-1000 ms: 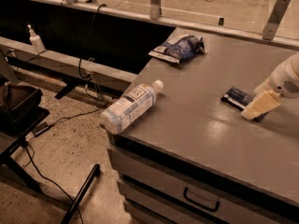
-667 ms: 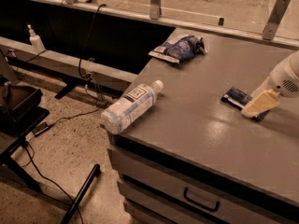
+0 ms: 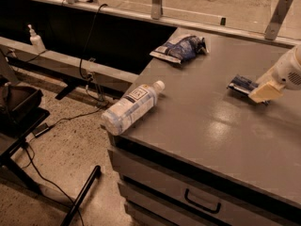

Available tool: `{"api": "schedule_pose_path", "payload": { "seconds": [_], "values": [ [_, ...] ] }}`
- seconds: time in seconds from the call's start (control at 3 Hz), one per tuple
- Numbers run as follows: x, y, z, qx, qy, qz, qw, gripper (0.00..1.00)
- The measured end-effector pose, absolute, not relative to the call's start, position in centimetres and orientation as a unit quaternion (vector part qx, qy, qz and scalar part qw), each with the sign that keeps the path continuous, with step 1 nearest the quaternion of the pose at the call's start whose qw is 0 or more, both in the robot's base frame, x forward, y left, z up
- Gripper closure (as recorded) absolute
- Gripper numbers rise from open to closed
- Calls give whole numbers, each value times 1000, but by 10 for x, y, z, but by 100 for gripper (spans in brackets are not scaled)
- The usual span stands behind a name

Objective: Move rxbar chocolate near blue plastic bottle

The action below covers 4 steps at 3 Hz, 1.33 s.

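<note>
Rxbar chocolate (image 3: 241, 84) flat, long axis left-right; tool (image 3: 265, 92) over right end, grip unclear.

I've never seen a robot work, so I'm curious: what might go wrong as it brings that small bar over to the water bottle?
The blue plastic bottle lies on its side with its base past the left edge of the counter, so a bump could roll it onto the floor. The gripper sits at one end of the flat rxbar chocolate far to the right; the bar might slip or twist on the way across.
</note>
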<state>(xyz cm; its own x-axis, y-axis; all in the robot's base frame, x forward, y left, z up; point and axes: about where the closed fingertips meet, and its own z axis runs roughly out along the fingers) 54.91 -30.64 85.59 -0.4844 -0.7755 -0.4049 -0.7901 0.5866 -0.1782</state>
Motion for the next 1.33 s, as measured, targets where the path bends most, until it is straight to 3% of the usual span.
{"api": "schedule_pose_path", "payload": {
  "seconds": [0.67, 1.33],
  "values": [
    [558, -257, 890, -517, 827, -4, 220, 100],
    [552, -195, 864, -583, 782, 55, 215, 100]
  ]
}}
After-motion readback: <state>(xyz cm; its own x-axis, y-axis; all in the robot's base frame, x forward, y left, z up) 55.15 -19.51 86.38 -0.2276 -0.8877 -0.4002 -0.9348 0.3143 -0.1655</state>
